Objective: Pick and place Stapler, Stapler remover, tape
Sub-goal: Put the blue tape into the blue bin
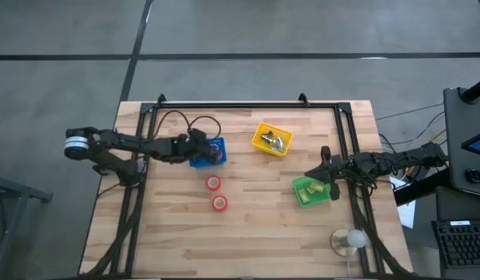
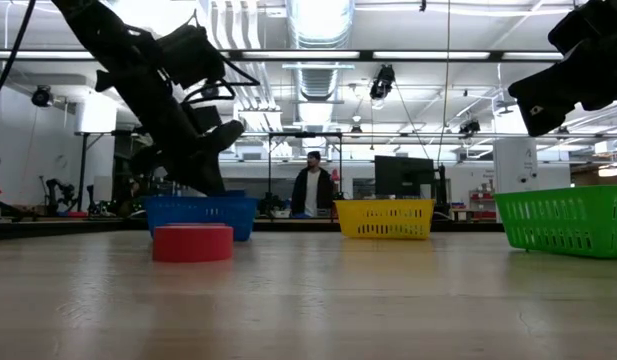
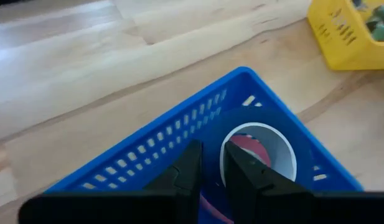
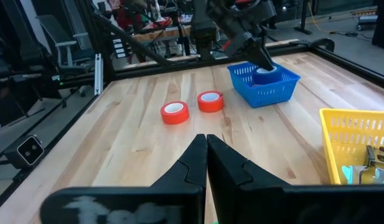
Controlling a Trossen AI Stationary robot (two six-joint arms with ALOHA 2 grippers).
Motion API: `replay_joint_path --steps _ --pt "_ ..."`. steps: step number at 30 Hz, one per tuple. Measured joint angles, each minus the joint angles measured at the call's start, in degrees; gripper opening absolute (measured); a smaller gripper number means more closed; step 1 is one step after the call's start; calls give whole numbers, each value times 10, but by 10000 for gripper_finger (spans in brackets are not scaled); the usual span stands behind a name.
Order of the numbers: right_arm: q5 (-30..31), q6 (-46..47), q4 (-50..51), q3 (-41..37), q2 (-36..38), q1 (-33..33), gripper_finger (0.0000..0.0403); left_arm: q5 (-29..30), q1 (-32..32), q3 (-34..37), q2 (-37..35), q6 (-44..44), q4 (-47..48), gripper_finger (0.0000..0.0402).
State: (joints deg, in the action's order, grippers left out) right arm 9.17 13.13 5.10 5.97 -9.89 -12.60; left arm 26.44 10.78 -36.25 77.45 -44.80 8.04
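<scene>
Over the blue basket (image 1: 212,152), at roughly 10 o'clock from the table (image 1: 247,233) centre in the high view, the left gripper (image 1: 207,149) is held just above the basket walls. Its fingers (image 3: 190,171) stand only a narrow gap apart, and in the left wrist view one blue roll of tape (image 3: 259,152), with a white core, has its wall between the fingertips; whether the fingers touch the roll cannot be told. Two red tape rolls (image 1: 214,183) and (image 1: 219,203) lie flat on the bare wood at about 8 o'clock from the table centre, near each other but apart, just outside the blue basket on its 6 o'clock side. The low view shows one red roll (image 2: 192,242) in front of the blue basket. At 12 o'clock from centre stands the yellow basket (image 1: 259,144), holding silvery metal pieces (image 1: 275,141). At 3 o'clock sits the green basket (image 1: 303,197), with the right gripper (image 1: 326,160) held above its far edge. The right gripper's fingers (image 4: 198,158) are pressed fully together and hold nothing. A person (image 2: 314,188) stands in the room beyond the table, behind the baskets.
</scene>
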Motion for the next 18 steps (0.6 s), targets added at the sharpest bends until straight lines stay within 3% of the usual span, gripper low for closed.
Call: replay_joint_path --steps 18 --pt "15 -3 -3 0 0 0 8 -39 13 0 31 -28 -1 53"
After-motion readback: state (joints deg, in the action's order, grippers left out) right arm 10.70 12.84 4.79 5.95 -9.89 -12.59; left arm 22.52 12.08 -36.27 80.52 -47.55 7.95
